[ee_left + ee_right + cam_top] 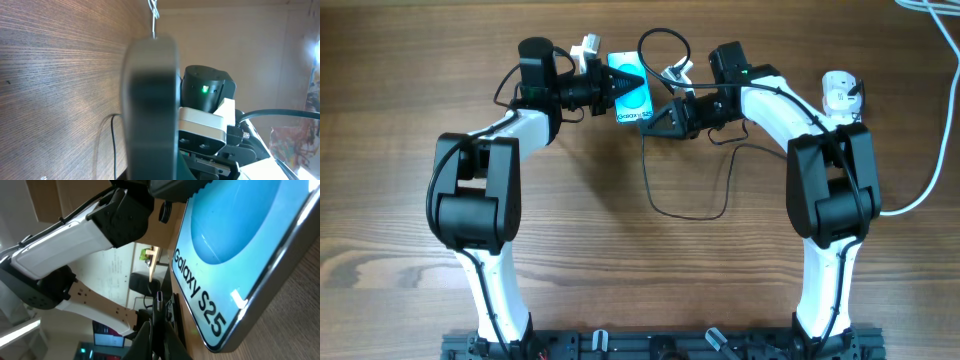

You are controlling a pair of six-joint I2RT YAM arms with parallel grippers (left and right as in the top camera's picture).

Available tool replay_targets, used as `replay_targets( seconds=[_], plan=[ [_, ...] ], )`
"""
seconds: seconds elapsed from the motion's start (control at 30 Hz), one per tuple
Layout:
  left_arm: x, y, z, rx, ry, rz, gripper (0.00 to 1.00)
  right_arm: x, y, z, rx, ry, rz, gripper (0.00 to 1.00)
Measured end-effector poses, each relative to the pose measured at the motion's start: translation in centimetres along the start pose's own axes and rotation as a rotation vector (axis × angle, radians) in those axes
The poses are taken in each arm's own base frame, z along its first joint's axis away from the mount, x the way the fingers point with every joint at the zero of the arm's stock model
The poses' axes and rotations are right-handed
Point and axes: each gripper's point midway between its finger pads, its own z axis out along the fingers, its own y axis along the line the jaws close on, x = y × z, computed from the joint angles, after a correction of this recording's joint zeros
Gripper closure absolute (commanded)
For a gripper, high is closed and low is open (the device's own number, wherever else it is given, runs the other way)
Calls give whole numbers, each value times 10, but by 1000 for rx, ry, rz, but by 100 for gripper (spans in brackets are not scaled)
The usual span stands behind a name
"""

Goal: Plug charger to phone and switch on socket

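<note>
The phone [635, 103] has a turquoise screen and is held up over the back middle of the table. My left gripper [616, 88] is shut on its left end. In the left wrist view its edge fills the centre as a dark blurred slab [152, 100]. My right gripper [653, 122] is shut on the plug end of the charger [647, 180], a thin black cable. In the right wrist view the plug tip [158, 300] sticks up from my fingers [159, 330], just left of the phone's end [235, 245] marked "Galaxy S25", not touching it. The socket [840, 92] lies at the far right.
The black cable loops over the table between the arms and runs off to the right under the right arm. A thick white cord [930, 190] runs down the right edge. The right arm [205, 100] shows close behind the phone in the left wrist view.
</note>
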Motion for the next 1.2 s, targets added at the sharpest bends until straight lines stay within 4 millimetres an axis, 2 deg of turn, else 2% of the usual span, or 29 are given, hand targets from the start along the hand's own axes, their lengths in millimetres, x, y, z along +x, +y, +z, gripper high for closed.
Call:
replay_targets(
  seconds=[0.27,1.2],
  plan=[
    [-3,-7,0,17,-7,31,96,6,-6,14,41,35,15,95],
    [-8,-6,-12,23,-17,14,96,3,-6,14,41,31,-2,95]
  ],
)
